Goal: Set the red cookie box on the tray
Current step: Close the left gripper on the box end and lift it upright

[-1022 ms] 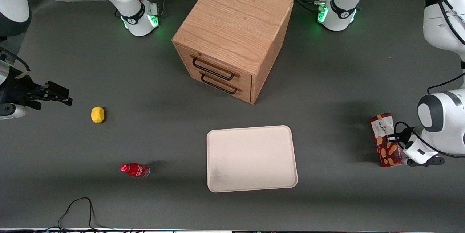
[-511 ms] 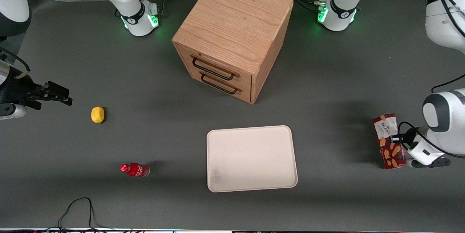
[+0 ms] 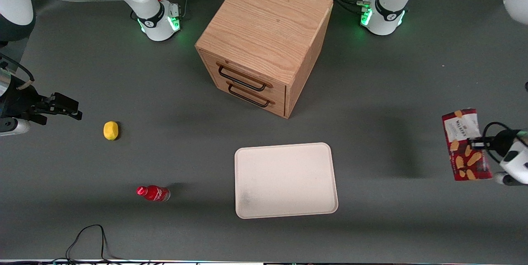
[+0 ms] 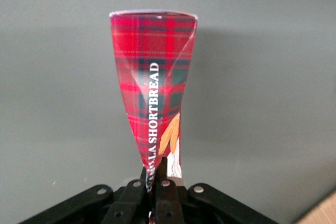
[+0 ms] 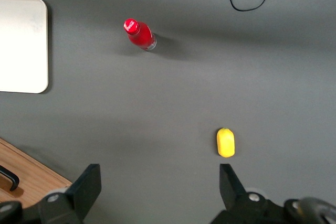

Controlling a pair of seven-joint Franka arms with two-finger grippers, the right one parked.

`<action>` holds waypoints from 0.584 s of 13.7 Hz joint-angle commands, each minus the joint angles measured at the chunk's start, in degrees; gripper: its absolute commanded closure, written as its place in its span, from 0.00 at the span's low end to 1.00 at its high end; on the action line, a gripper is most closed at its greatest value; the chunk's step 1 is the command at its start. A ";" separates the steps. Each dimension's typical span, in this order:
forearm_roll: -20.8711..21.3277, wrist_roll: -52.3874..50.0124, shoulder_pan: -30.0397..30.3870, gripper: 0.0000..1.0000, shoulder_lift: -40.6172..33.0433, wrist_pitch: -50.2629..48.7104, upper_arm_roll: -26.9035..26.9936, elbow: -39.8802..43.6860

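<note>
gripper (image 4: 155, 182): at the working arm's end of the desk, raised above the surface, seen edge-on in the front view (image 3: 478, 144)
fingers (image 4: 167, 188): pinched together on the near end of the red cookie box, squeezing the carton flat between them
red cookie box (image 3: 466, 144): held clear of the desk by the fingers; in the front view its broad face with the white label and biscuit pictures shows, slightly tilted; in the left wrist view (image 4: 155, 103) it reaches straight out from the fingers, tartan side with "shortbread" lettering showing, narrow where the fingers clamp it and wider at the free end
tray (image 3: 285, 180): flat on the desk, well apart from the fingers toward the middle of the desk, nothing on it
desk (image 3: 371, 91): dark grey; the box's soft shadow falls on it between the tray and the fingers
wooden drawer cabinet (image 3: 264, 42): farther from the front camera than the tray, two dark handles on its front, both drawers closed
red bottle (image 3: 153, 193): standing upright on the desk toward the parked arm's end, well apart from the fingers
yellow lemon (image 3: 110, 130): near the bottle, farther from the front camera than it
</note>
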 commanded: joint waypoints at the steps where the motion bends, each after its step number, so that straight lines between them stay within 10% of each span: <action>1: -0.06 0.53 -0.52 1.00 -0.34 -9.06 0.08 7.56; 8: -0.67 -0.26 -2.89 1.00 -3.42 -11.64 -0.27 8.01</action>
